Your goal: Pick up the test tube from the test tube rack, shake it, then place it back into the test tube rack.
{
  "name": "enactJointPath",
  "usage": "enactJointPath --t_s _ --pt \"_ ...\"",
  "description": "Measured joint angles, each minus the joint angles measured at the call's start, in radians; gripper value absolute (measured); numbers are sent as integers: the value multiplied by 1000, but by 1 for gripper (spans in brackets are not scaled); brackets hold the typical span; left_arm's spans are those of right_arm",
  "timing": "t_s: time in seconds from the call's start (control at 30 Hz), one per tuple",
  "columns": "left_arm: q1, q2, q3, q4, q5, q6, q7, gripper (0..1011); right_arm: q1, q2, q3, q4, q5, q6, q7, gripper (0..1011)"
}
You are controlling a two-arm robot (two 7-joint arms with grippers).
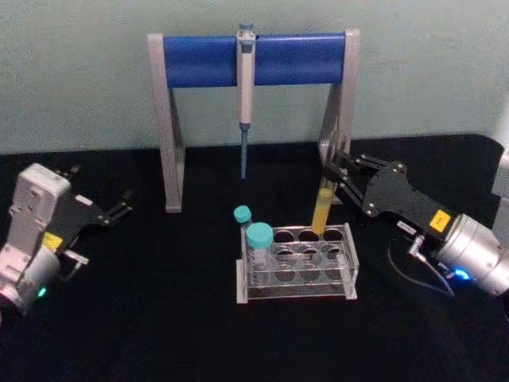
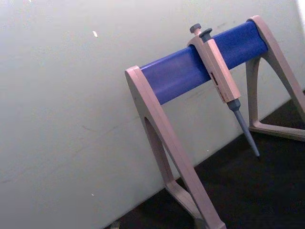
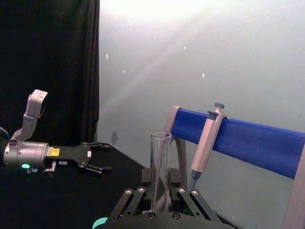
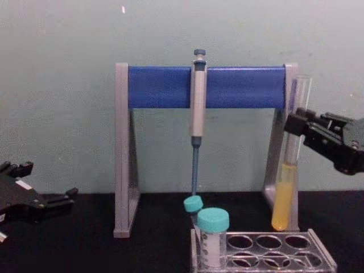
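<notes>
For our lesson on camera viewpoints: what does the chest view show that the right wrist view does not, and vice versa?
Chest view: the yellow liquid in the test tube, and the test tube rack. Right wrist view: a black curtain and the left arm's silver wrist with a green light. Both: the test tube clamped in the right gripper, the open left gripper, and the pipette on its blue stand.

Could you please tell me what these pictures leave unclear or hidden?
Chest view: the lower edge cuts off the rack's base; the left edge cuts off the left gripper's body.
Right wrist view: the right gripper, shut on the tube, hides its liquid end.
Head view: the capped tubes' contents are too small to tell.
</notes>
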Motion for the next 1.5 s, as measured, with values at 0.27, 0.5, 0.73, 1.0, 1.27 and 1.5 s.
enactJointPath --t_s 0.27,0.5,0.73,1.0,1.27,1.5 --pt "0 0 0 0 0 0 0 1001 16 -13 -14 37 3 11 9 214" --pt "0 0 0 0 0 0 0 1001 33 -25 -29 71 4 18 18 214" --pt "0 0 0 0 0 0 0 1001 48 -35 -43 101 -3 26 19 214" --pt "0 0 0 0 0 0 0 1001 59 -41 -53 125 -18 34 13 214" --pt "0 0 0 0 0 0 0 1001 70 -48 -64 149 -31 43 7 214" --pt "0 0 0 0 0 0 0 1001 77 -50 -70 164 -42 48 6 214"
